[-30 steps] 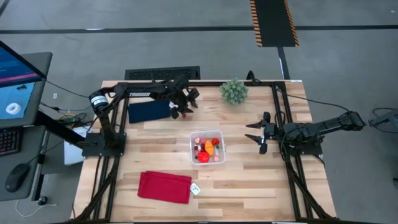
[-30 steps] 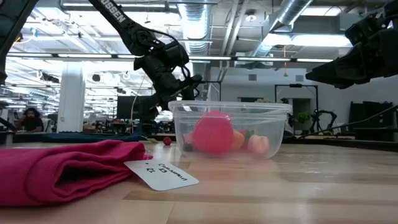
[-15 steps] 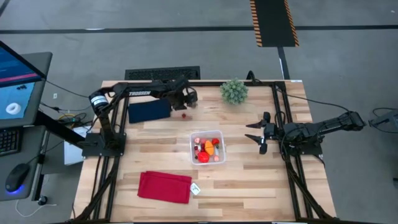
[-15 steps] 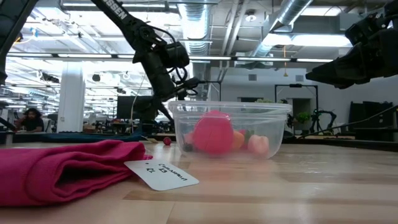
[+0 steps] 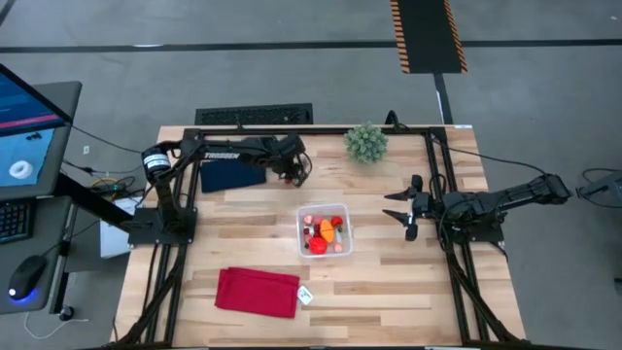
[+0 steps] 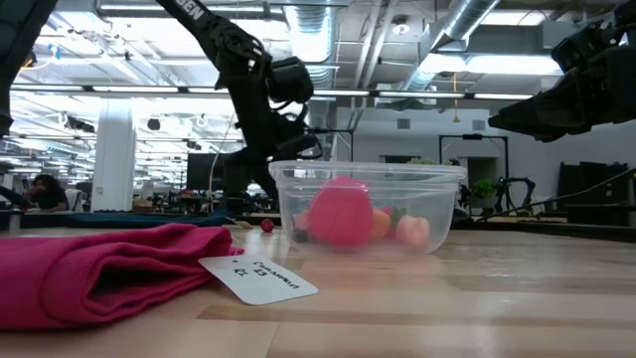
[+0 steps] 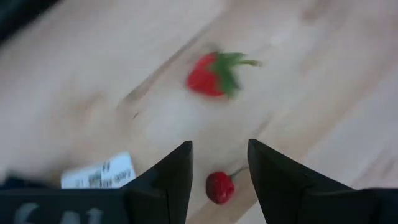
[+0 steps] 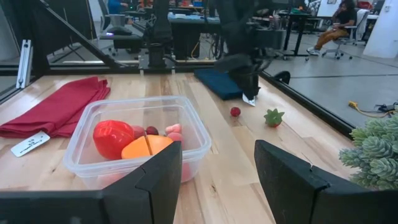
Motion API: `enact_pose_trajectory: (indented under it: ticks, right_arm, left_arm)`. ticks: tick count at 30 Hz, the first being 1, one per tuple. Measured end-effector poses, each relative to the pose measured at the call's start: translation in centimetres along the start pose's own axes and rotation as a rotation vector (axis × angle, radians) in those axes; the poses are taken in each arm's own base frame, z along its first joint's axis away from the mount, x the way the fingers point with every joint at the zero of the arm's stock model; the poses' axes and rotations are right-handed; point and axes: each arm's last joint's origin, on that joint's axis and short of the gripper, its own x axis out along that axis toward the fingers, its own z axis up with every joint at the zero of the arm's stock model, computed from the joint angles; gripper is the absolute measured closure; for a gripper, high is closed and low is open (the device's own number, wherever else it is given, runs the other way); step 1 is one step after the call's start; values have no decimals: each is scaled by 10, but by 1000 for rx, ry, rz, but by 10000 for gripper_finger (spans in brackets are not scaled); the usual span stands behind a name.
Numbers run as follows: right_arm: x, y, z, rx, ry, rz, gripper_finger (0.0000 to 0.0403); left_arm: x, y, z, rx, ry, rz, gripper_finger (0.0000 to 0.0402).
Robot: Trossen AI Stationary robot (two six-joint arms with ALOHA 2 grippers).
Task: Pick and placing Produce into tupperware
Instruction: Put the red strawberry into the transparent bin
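Since a second ago, the left tool (image 5: 295, 171) has been pulling in toward the navy cloth (image 5: 230, 173) at the far edge of the tabletop (image 5: 408, 282). Its fingers are standing partly apart over a small red cherry (image 7: 219, 186), gripping nothing. A red strawberry with a green cap (image 7: 213, 74) is lying just beyond the cherry, both on bare wood near the cloth. The right tool (image 5: 407, 211) is waiting open and empty near the right side rail. Between the arms, the clear tupperware (image 5: 324, 230) is sitting mid-tabletop, holding a large red piece (image 8: 112, 137), an orange one (image 8: 146, 147) and small pink ones. Open wood is lying all around the container, with a red cloth (image 5: 258, 292) toward the near edge and a green plant ball (image 5: 366, 142) at the far edge.
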Motion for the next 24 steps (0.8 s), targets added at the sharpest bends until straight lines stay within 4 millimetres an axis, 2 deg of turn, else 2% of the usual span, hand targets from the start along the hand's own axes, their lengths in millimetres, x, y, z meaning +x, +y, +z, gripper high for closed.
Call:
enact_pose_trajectory:
  ticks: [5, 11, 24]
  right_arm:
    - [0, 0, 0, 0, 0, 0, 179]
    - [0, 0, 0, 0, 0, 0, 179]
    - [0, 0, 0, 0, 0, 0, 179]
  left_arm:
    - [-4, -24, -9, 411, -42, 28, 258]
    - [-8, -43, -16, 684, -97, 162, 258]
    - [-10, -49, -12, 915, -142, 141, 258]
